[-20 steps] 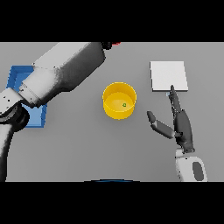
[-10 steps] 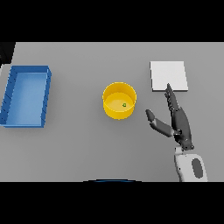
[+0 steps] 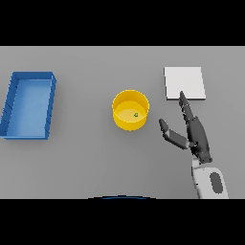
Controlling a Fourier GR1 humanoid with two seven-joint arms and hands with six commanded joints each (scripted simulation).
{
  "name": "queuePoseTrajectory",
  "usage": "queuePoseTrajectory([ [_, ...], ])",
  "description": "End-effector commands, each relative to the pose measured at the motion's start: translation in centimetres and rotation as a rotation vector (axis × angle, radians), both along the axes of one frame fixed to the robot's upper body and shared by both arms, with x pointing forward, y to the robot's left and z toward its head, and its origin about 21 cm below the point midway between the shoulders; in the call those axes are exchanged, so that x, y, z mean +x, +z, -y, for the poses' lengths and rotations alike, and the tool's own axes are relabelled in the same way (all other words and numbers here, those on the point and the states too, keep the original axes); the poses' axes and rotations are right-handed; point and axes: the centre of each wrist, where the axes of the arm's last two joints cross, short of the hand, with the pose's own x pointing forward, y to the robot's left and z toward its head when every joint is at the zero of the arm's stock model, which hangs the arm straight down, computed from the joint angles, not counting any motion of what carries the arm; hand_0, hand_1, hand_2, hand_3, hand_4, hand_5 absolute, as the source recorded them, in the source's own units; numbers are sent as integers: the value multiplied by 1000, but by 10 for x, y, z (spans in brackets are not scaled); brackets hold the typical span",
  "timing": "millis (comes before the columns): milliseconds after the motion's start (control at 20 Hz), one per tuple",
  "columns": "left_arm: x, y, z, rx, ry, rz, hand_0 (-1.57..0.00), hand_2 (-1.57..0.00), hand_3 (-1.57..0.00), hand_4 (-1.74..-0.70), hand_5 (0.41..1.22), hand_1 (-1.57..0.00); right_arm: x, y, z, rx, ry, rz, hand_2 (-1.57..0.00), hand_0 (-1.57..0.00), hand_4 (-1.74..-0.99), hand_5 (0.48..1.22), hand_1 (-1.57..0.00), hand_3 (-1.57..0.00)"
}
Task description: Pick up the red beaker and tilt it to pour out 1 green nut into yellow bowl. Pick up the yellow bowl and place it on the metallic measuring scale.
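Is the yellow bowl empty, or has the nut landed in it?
Not empty: the upright yellow bowl holds one small green nut on its floor, right of centre.

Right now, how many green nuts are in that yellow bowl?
1. A single green nut lies on the floor of the bowl, right of its centre. The bowl's whole inside shows, so none seems hidden.

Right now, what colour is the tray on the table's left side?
Blue, seen in the head view: the tray.
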Motion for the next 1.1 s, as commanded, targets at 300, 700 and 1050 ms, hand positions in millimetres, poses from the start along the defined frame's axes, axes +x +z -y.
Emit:
queuePoseTrajectory([
  [300,-27,-98,-34,-235,149,-24,-1571,-1571,-1570,-1741,1221,-1571,-5,-6,7,-2,8,19,1,1,-1151,676,1,1],
  [700,-73,-149,-27,-346,204,-49,-1571,-1571,-1571,-1741,925,-1571,-4,-4,5,-10,0,10,1,1,-1157,671,1,1],
  [1050,-105,-130,-23,-403,37,-189,-601,-522,-539,-976,664,-550,-6,-5,7,2,1,14,1,1,-1153,670,1,1],
])
